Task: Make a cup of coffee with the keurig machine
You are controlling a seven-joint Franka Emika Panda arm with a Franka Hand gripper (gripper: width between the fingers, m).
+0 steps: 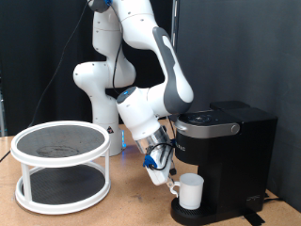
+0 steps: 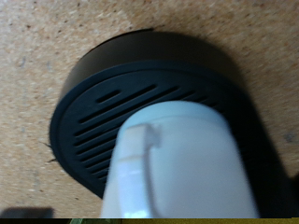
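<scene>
Cup [image 1: 191, 191] seated on drip base [image 2: 89, 121] of keurig machine [image 1: 230, 155], just below gripper [image 1: 160, 172]. Jaws open; how far, and whether moving, cannot be told. Ceramic judged rigid, slippery, breakable; handle [image 2: 131, 154] or rim favoured for pinching.

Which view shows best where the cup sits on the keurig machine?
The exterior view: the cup stands on the keurig machine base under its head, the gripper beside it. The wrist view shows only the cup's side, blurred, over the slotted drip base.
</scene>
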